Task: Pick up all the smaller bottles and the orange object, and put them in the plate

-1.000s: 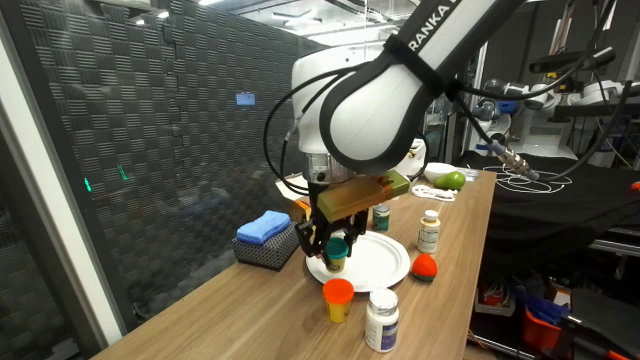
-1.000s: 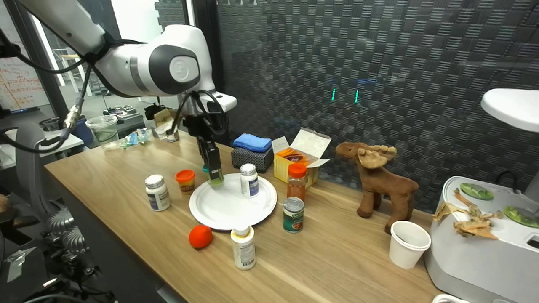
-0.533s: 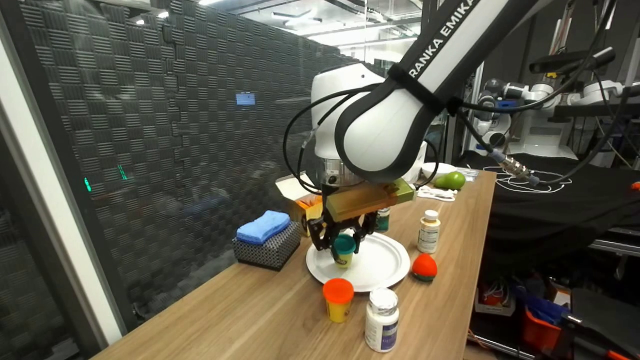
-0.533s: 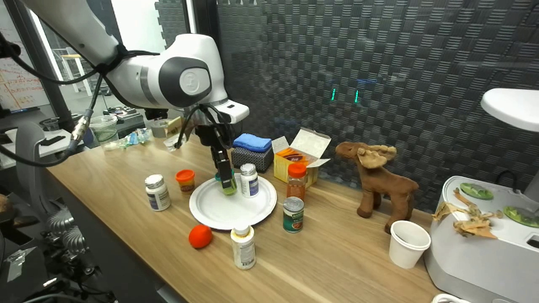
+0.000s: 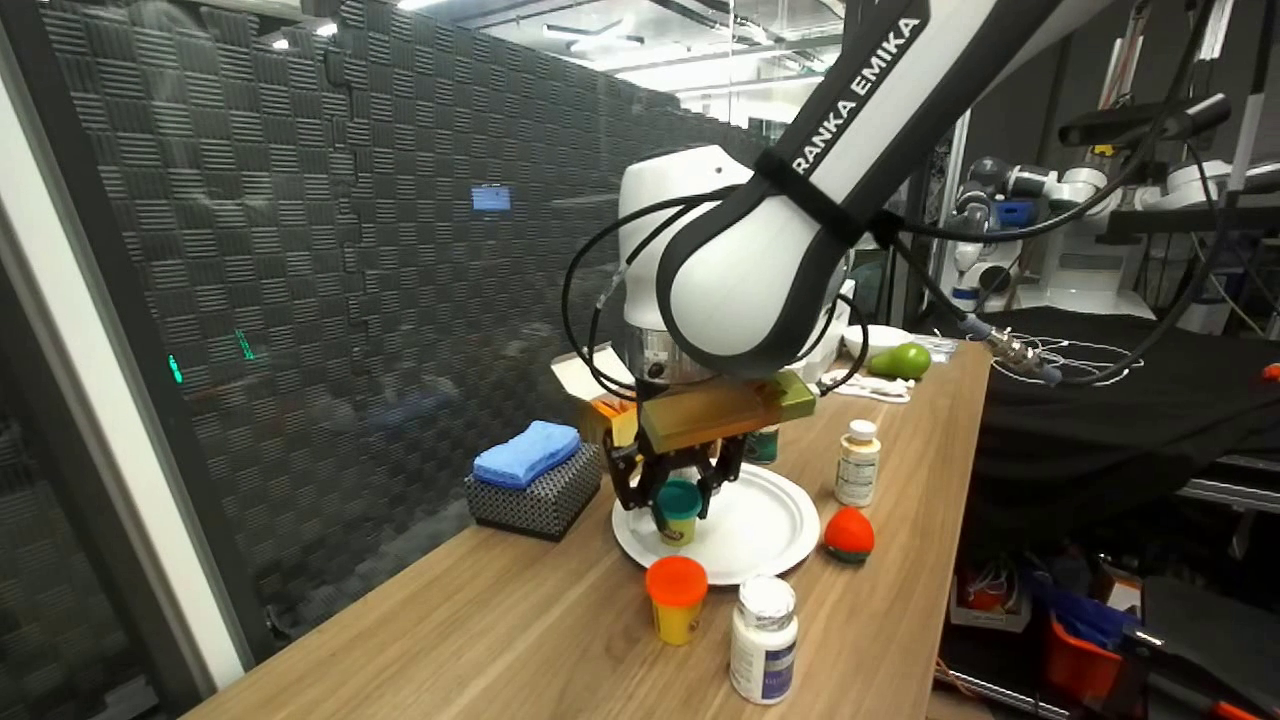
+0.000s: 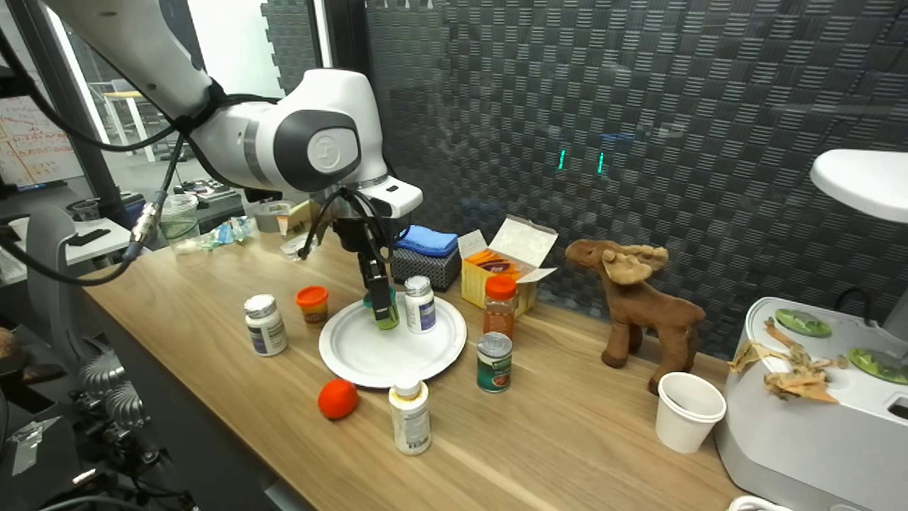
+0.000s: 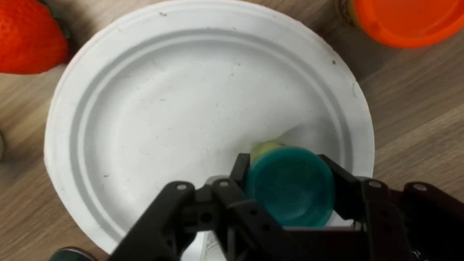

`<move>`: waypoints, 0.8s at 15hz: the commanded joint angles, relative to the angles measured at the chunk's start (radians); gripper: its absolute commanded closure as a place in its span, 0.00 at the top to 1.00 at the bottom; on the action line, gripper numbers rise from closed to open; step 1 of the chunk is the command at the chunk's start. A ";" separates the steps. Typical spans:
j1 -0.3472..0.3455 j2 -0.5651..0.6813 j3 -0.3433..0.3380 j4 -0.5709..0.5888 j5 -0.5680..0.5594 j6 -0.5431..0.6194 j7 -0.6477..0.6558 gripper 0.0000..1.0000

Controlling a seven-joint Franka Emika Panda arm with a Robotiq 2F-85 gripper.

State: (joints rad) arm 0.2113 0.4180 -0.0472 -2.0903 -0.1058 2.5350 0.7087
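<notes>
Holding one tub (image 7: 291, 186), three white bottles (image 6: 266, 328) standing, one on plate (image 6: 376, 358)

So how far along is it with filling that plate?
Done: one white bottle stands on the plate. In hand: the gripper holds a teal-lidded tub within the plate's rim, not yet released. Apparently left, on the table: an orange-lidded tub, a second white bottle, a cream bottle and a red-orange object, likely the orange item wanted.

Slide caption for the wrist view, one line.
Jaws grip a teal-lidded tub over the white plate, strawberry-like object upper left, orange-lidded tub upper right.
</notes>
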 commanded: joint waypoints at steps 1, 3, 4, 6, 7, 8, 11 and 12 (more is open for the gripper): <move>-0.005 0.026 0.005 0.042 0.026 0.013 -0.015 0.24; 0.008 0.022 -0.004 0.040 0.010 0.013 0.001 0.74; 0.021 0.011 -0.011 0.030 -0.006 0.016 0.019 0.75; 0.051 -0.017 -0.027 0.006 -0.042 0.021 0.056 0.88; 0.071 -0.032 -0.037 -0.006 -0.066 0.019 0.085 0.97; 0.089 -0.047 -0.045 -0.014 -0.094 0.014 0.116 1.00; 0.144 -0.105 -0.047 -0.057 -0.183 -0.002 0.240 1.00; 0.158 -0.122 -0.039 -0.071 -0.209 -0.005 0.278 1.00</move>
State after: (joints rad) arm 0.3128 0.3803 -0.0751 -2.0970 -0.2410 2.5385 0.8768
